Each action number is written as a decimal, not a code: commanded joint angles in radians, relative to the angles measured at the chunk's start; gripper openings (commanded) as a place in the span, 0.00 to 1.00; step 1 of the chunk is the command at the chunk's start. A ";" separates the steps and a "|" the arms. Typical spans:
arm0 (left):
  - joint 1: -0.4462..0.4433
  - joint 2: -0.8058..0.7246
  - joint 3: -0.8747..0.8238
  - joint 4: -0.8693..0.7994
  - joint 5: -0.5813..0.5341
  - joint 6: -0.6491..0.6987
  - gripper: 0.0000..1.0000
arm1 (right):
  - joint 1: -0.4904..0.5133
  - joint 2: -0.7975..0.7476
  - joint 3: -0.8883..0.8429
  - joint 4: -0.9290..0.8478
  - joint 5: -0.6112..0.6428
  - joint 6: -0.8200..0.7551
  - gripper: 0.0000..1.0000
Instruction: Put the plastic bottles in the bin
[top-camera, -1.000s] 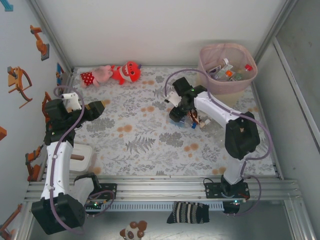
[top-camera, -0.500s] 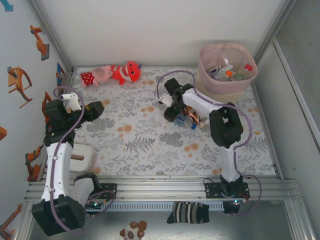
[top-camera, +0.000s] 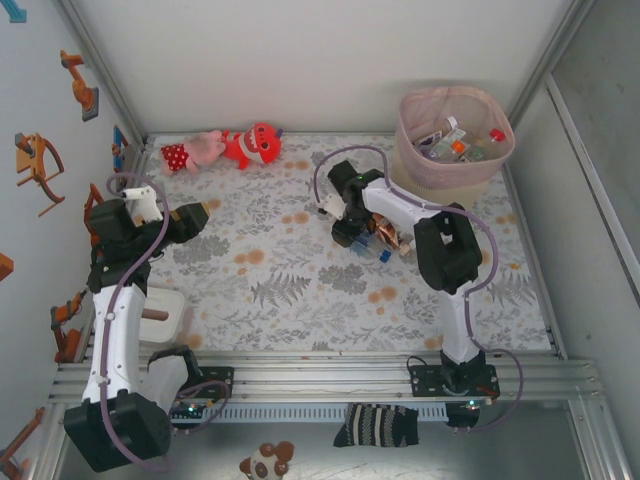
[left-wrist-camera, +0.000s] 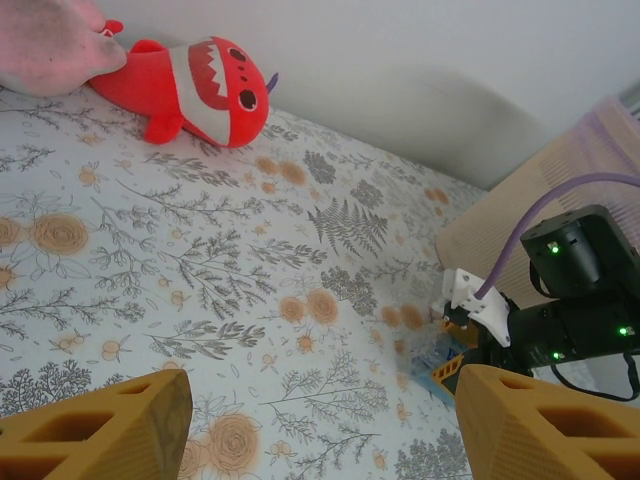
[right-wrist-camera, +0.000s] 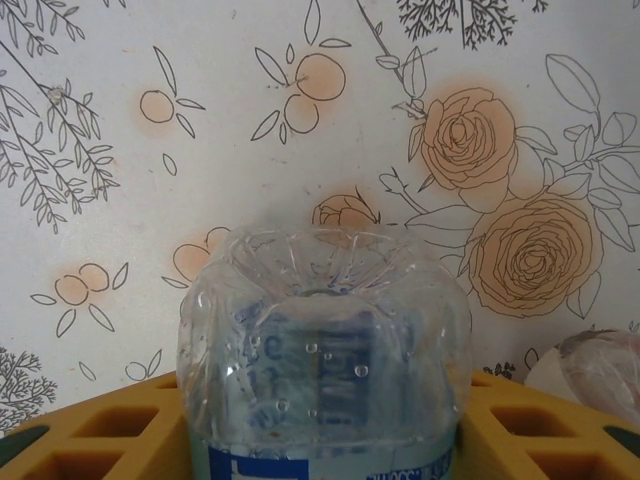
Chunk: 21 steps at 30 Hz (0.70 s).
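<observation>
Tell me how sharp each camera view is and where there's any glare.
Top external: even soft light, bottles inside pink mesh bin coarse. Left wrist: red plush shark crisp, left gripper blurred. Right wrist: clear plastic bottle slightly soft with glints, floral tablecloth sharp.

Top external: fixed, high above and behind both arm bases, looking down over the flowered table (top-camera: 300, 290)
Left wrist: rides high behind the left gripper (left-wrist-camera: 320, 430), facing ahead of it across the tabletop to the red plush (left-wrist-camera: 190, 90) and the right arm (left-wrist-camera: 570, 310), both shared with the top view
Right wrist: very near, looking down past the right gripper (right-wrist-camera: 320, 440) at a clear bottle (right-wrist-camera: 322, 330) directly ahead of it
</observation>
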 joint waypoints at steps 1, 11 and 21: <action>0.007 -0.021 0.011 -0.007 0.002 0.024 0.70 | 0.015 -0.057 0.029 -0.038 0.005 0.024 0.51; 0.008 -0.028 0.011 -0.002 0.010 0.018 0.70 | 0.015 -0.253 0.034 -0.011 -0.133 0.212 0.50; 0.008 -0.039 0.008 0.006 0.013 0.007 0.70 | 0.012 -0.392 0.179 0.006 -0.177 0.389 0.48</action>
